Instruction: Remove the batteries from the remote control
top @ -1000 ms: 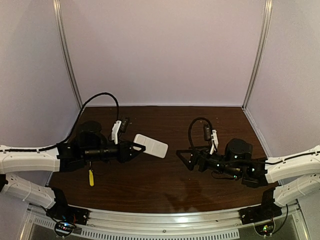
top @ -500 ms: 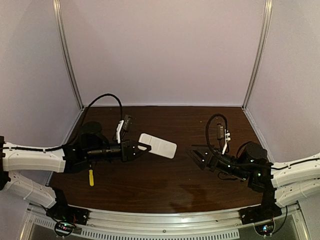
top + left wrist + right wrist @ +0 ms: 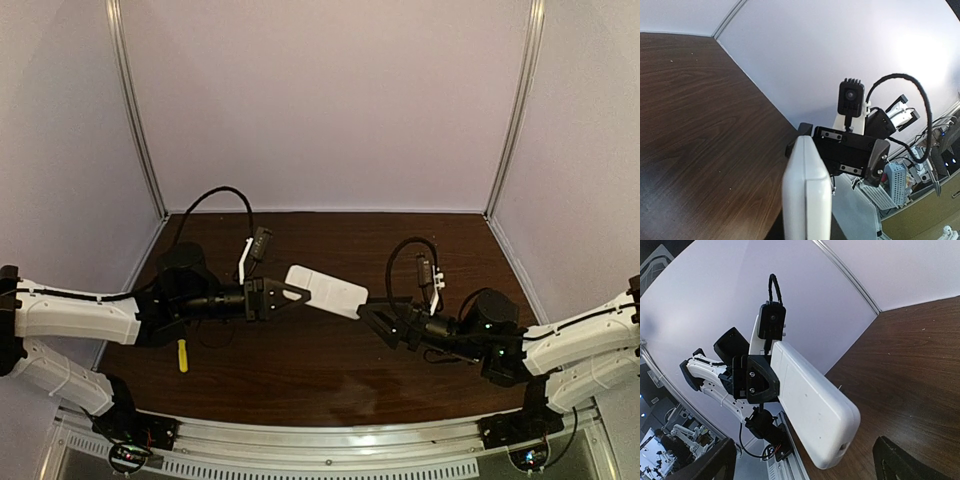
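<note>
A yellow-handled screwdriver (image 3: 182,355) lies on the table (image 3: 300,375), back beside the wrist of my left gripper (image 3: 288,293). That gripper is clenched on one end of the remote control (image 3: 325,291) and holds it in the air, its length running out ahead of my fingertips. A faint seam marks a panel on the white shell. Any print is too small to read, and I cannot tell whether the batteries sit inside. My right gripper (image 3: 370,318) is spread wide, with the remote's free end just ahead of it, ungripped.
</note>
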